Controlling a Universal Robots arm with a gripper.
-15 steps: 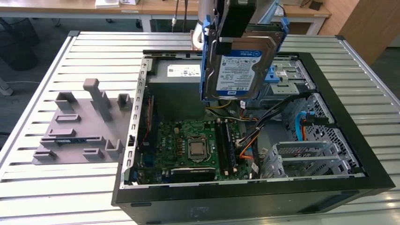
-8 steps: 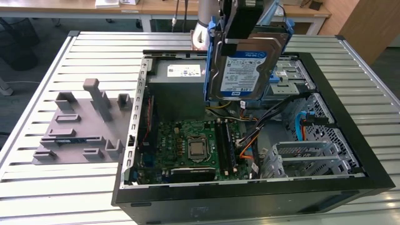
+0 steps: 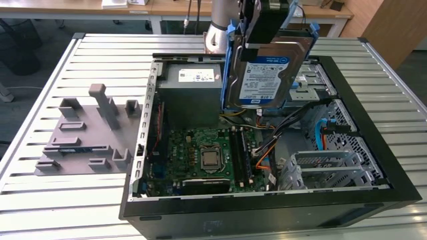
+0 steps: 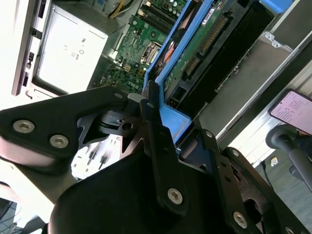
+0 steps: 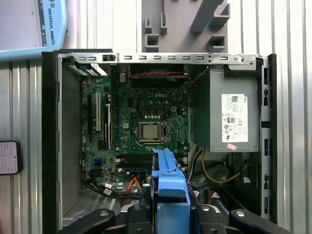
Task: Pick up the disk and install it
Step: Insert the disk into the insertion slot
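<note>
Disk (image 3: pixel 270 75) is up in the air, upper centre of the exterior view, hanging over the open computer case (image 3: pixel 400 185). It isn't seated in anything.

End effector (image 3: pixel 261 27) is closed on it from above. In the second wrist view the fingers (image 4: pixel 160 146) pinch the blue rail (image 4: pixel 170 114) at one end of the disk. My read is that gripping there keeps the pads off the label and off the green board side, and leaves the long rails free.

The disk hangs close to upright, label face toward the exterior camera.

The case lies on its side on the slatted worktop (image 3: pixel 40 100) with the side panel off, so the inside is reachable straight down. Inside it:
- Power supply (image 3: pixel 193 95), upper left of the case.
- Motherboard (image 3: pixel 207 155), lower centre.
- Drive cage (image 3: pixel 333 167), lower right.

The disk's lower edge overlaps the power supply's right side in the frame. I judge it's above it, not touching, but I can't confirm the gap.

Grey holder plate (image 3: pixel 87 135) sits at frame left, right beside the case. A phone (image 5: pixel 9 157) lies on the worktop just beside the case wall.

Pick looks done; install not yet.
</note>
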